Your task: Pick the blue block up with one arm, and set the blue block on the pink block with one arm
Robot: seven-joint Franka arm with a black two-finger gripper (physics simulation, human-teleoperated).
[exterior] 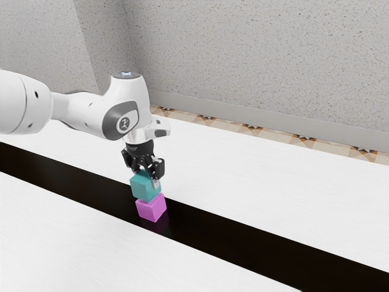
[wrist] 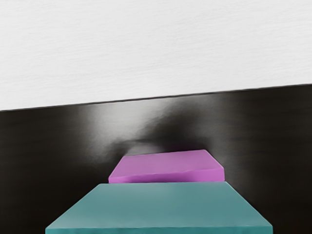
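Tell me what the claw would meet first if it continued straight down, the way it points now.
The claw points straight down at the blue-green cube between its fingers. Below that sits the pink cube on the black strip. Whether the two cubes touch is unclear.

White desk [exterior: 273, 176] with a glossy black stripe [exterior: 243, 240] running across it; pink block [exterior: 151, 207] sits on the stripe.

Grey-walled room, white table [exterior: 285, 176] crossed by a black band [exterior: 255, 240].
Two rough, speckled grey walls [exterior: 261, 55] meet in a corner at upper left. A plain grey baseboard [exterior: 273, 117] runs along their foot, above a strip of tan patterned floor tiles [exterior: 267, 131]. The glossy band crosses the tabletop diagonally and catches a soft sheen.
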